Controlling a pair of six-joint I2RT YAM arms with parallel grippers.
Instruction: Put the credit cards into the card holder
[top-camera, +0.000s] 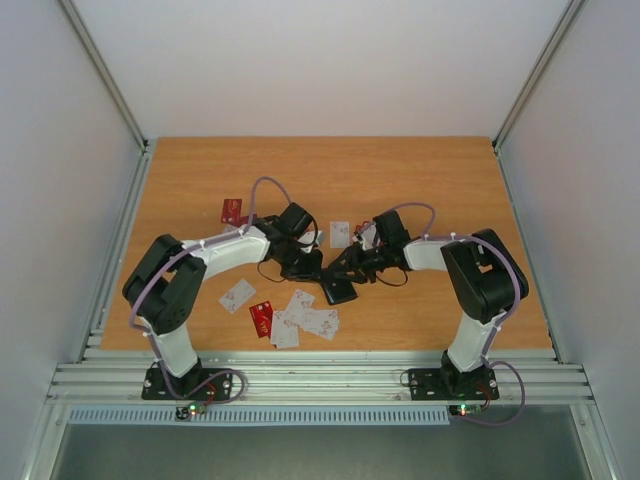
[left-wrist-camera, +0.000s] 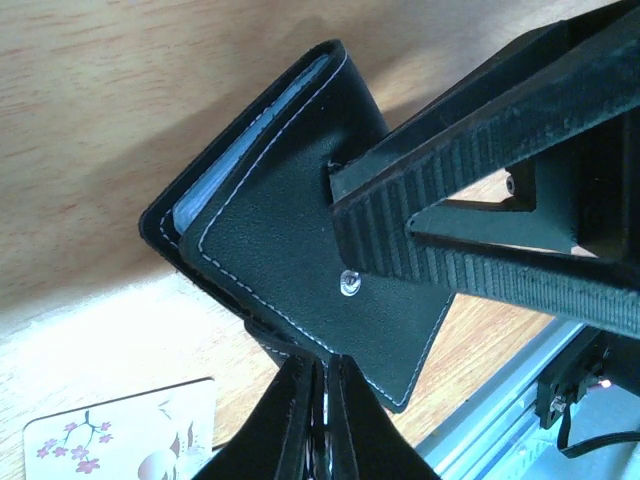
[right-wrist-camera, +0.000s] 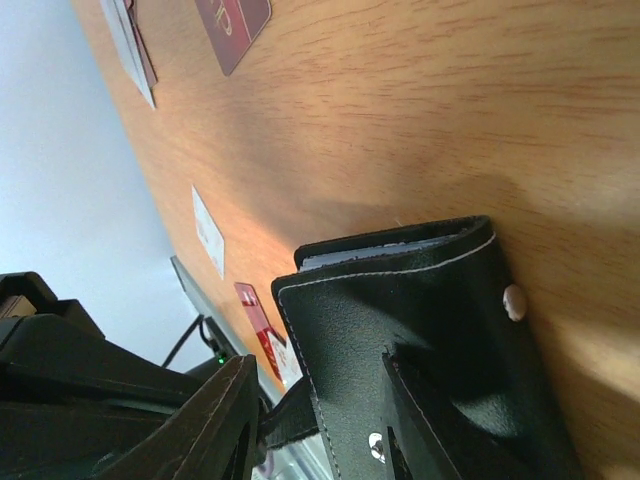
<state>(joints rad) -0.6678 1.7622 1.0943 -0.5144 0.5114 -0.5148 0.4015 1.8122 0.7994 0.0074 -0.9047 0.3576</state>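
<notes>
Left gripper (left-wrist-camera: 315, 365): pinched tight on the lower edge of the black card holder (top-camera: 340, 288), mid-tabletop (top-camera: 450, 180), toward the near edge. Right gripper (right-wrist-camera: 320, 360): jaws part open, 1 finger (right-wrist-camera: 415, 400) resting on the holder's cover. Cards (top-camera: 305, 318) lie loose just nearer me.

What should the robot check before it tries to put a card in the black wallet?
1. Left hand pinches the card holder by its edge: ok.
2. Right hand has a firm hold on the holder's flap: cannot tell. Its fingers stand apart around the flap.
3. Holder is open wide enough for a card: not ok. Only a thin pale gap shows.
4. A hand has a card ready: not ok. The credit cards lie on the table.
5. Cards are close enough to reach: ok, probably. Several lie just in front of the arms.
6. Holder has room inside: cannot tell.
</notes>
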